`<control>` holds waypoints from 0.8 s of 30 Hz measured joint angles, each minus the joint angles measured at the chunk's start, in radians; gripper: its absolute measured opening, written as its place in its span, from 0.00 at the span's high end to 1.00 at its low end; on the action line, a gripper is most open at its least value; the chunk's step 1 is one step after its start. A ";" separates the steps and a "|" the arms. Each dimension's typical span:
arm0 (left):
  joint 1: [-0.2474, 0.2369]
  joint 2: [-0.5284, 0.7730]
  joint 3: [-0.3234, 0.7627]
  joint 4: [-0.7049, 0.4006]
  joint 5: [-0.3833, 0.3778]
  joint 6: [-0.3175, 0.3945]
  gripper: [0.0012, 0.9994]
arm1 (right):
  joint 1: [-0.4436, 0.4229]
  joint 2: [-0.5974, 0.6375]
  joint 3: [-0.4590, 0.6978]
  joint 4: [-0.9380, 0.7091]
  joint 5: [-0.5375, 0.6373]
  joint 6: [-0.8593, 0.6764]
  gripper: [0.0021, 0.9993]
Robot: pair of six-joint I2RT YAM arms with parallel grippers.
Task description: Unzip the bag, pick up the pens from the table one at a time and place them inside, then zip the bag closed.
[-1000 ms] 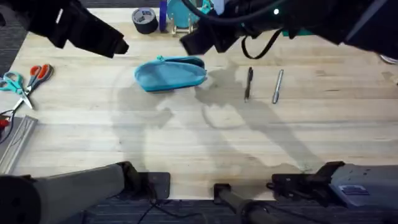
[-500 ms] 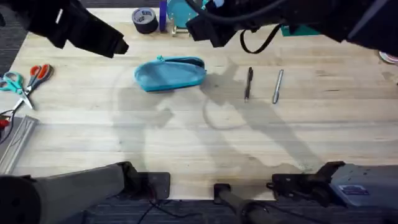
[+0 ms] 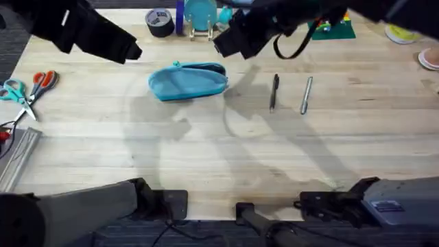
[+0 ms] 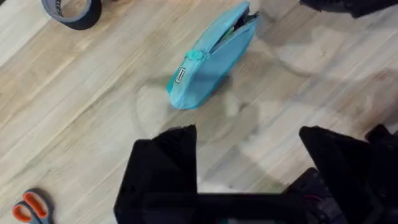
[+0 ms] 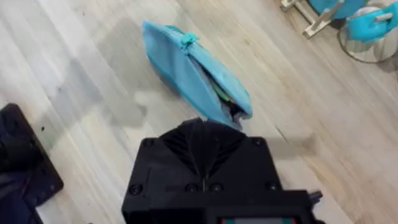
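Both pens (image 3: 274,92) lie apart from the bag (image 3: 188,81); left claw (image 4: 249,149) open above the table.

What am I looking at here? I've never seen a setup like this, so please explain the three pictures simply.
This is a robot with two arms at a wooden table. One picture looks down from above; the other two come from a camera on each wrist.

On the table lies a light blue bag, its zipper partly open at one end. Beside it, apart from each other, lie a black pen and a silver pen. Scissors sit near the left edge, a tape roll near the far edge.

The left gripper hangs above the table with its fingers open, holding nothing. The right gripper hovers near the bag's open end and carries neither pen; its fingers meet in its wrist picture.
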 joint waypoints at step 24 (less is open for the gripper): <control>0.000 0.000 0.000 0.000 0.000 0.000 0.00 | 0.011 0.384 0.371 -0.236 -0.058 -0.186 0.97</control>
